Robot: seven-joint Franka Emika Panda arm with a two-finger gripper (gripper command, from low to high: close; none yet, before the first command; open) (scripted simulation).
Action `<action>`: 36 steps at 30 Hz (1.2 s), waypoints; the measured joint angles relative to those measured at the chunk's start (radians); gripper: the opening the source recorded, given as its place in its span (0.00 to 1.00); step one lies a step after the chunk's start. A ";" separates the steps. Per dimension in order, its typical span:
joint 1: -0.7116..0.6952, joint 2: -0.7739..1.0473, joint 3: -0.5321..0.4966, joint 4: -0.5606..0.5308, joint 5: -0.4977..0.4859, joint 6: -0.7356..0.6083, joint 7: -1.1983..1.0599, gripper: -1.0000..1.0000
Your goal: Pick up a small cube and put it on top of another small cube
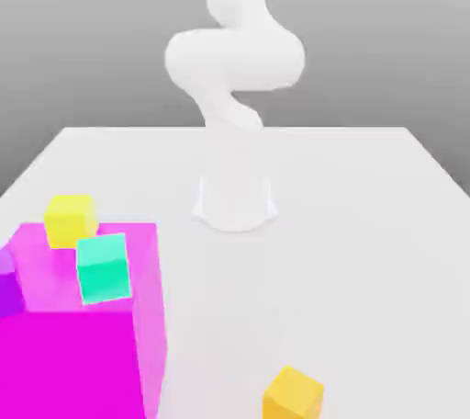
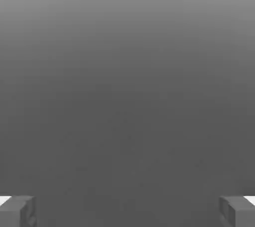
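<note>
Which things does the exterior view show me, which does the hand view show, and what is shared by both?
Exterior view: the white arm, pale table, magenta block, yellow cube, teal cube, amber cube and part of a purple thing.
Hand view: the open gripper, fingers wide apart with nothing between them.
Both: a plain grey background.

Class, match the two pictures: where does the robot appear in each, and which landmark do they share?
Exterior view: the robot's arm rises behind the cubes, top centre.
Hand view: its open gripper, fingers well apart near opposite edges.
Shared landmark: probably the grey backdrop, behind the arm and between the fingers.
</note>
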 joint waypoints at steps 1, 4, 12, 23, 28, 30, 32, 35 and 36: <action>0.009 0.039 -0.003 -0.004 -0.005 0.014 -0.026 0.50; 0.034 0.151 -0.012 -0.015 -0.018 0.054 -0.100 0.50; 0.093 0.441 -0.036 -0.044 -0.027 0.157 -0.311 0.50; 0.131 0.840 -0.022 -0.085 0.008 0.301 -0.634 0.50; 0.120 1.021 0.006 -0.090 0.012 0.386 -0.740 0.50; 0.117 1.093 0.010 -0.078 0.010 0.441 -0.743 0.50; 0.118 1.152 0.010 -0.068 0.009 0.488 -0.744 0.00; 0.117 1.152 0.010 -0.068 0.009 0.487 -0.743 0.00; 0.117 1.152 0.010 -0.068 0.008 0.487 -0.743 0.00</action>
